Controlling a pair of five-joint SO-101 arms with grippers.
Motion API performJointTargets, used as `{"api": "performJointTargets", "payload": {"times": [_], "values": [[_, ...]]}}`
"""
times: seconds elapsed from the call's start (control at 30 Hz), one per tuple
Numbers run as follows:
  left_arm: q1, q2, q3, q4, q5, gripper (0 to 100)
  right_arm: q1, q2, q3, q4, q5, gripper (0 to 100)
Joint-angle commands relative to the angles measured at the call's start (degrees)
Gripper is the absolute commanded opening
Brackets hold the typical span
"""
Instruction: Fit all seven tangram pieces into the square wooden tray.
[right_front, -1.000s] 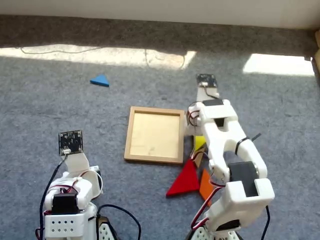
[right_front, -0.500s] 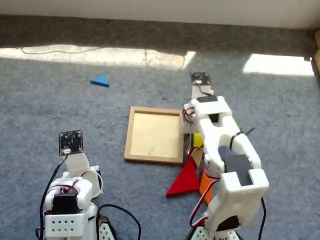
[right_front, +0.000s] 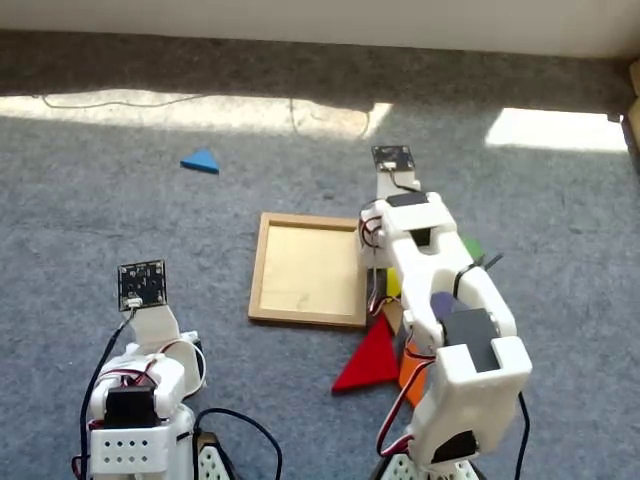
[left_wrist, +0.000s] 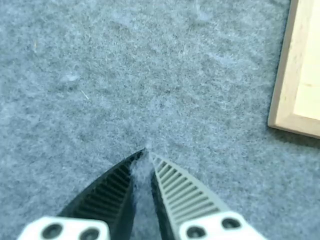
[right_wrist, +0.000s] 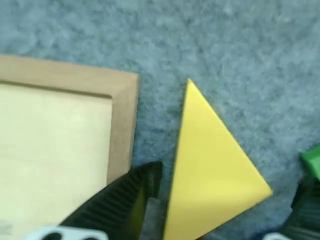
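- square wooden tray (right_front: 256, 270): lies flat on the grey carpeted desk (right_front: 150, 230), mid-scene, with nothing inside it.
- yellow triangle (right_wrist: 212, 165): flat on the desk just beside the tray's right rim, apart from it.
- right tool (right_wrist: 230, 177): released, low over the desk, its fingers spread to either side of the yellow triangle. one black finger (right_wrist: 127, 197) sits in the gap between tray rim and triangle.
- green piece (right_front: 468, 247): near the yellow triangle, on its far side from the tray.
- red triangle (right_front: 372, 357): off the tray's near right corner.
- orange piece (right_front: 410, 370): right beside the red triangle, partly under the right arm.
- blue triangle (right_front: 201, 161): alone, well apart, far left of the tray.
- left tool (left_wrist: 147, 155): clenched on nothing, over bare carpet near the tray's left edge.
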Motion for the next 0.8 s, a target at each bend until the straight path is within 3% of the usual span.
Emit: {"api": "performJointTargets", "payload": {"times": [0.0,0.6,0.77], "values": [[0.8,-0.9,1.1,0.3,-0.4,0,-3.8,0.9,-2.3,0.1,-0.1,41.8],[0.8,-0.9,1.1,0.3,-0.4,0,-3.6,1.3,0.0,0.1,-0.1,41.7],[0.8,-0.9,1.1,0.3,-0.4,0,-3.6,1.3,0.0,0.1,0.2,32.2]]}}
